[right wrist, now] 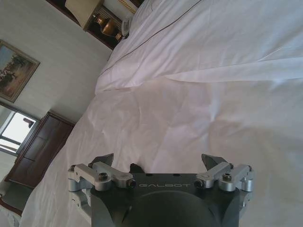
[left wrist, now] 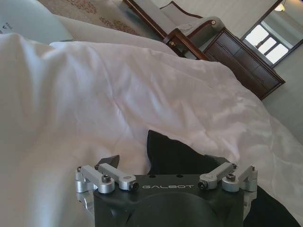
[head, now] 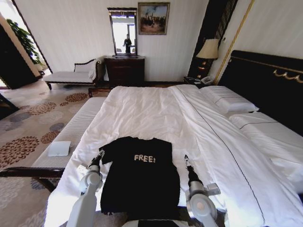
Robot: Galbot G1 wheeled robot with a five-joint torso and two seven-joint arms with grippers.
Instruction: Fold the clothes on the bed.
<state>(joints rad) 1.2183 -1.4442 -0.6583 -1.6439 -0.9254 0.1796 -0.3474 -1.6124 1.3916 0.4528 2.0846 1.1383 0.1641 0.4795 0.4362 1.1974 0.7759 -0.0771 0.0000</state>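
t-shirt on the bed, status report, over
Left gripper open at the sleeve. Right gripper open over the duvet. Black T-shirt flat, right sleeve folded in. Nothing in the way.

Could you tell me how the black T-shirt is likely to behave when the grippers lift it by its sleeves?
The T-shirt lies flat and follows the duvet's wrinkles, so it will probably droop and fold rather than hold shape. It looks thin, so likely light. With the left gripper and right gripper at either side, the middle would probably sag between them.
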